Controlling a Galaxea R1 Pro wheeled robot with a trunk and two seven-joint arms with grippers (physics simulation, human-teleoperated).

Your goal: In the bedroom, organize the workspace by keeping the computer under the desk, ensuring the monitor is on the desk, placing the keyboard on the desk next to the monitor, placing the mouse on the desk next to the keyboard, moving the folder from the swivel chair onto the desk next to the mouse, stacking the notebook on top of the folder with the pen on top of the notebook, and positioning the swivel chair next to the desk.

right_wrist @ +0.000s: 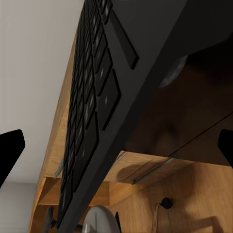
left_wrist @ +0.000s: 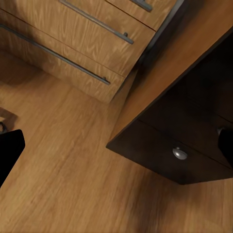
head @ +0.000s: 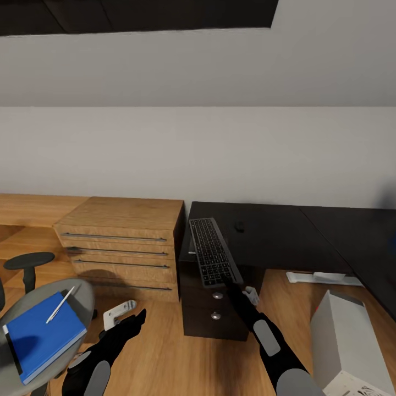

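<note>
The slim black keyboard (head: 213, 252) with its thin silvery edge lies lengthwise on the left end of the glossy black L-shaped desk (head: 286, 231), its near end jutting past the front edge above the drawers with round silver knobs; the right gripper (head: 234, 281) reaches to that near end, and the right wrist view shows the two dark fingertips (right_wrist: 10, 150) spread wide at either side of the keyboard (right_wrist: 92, 111), not closed on it; the key legends are too blurred to read. A small dark rounded mouse (head: 239, 226) sits on the desk just right of the keyboard's far end. The left gripper (head: 135, 320) hangs low over the light wood floor (head: 165, 352), fingertips apart. The flat bright blue folder (head: 41, 335) lies on the grey seat of the swivel chair (head: 82, 291), a thin silvery-white pen (head: 60, 304) resting across it. The light grey tower computer (head: 349, 344) stands on the floor at the right; a light wooden drawer unit (head: 124, 247) with bar handles stands left of the desk.
</note>
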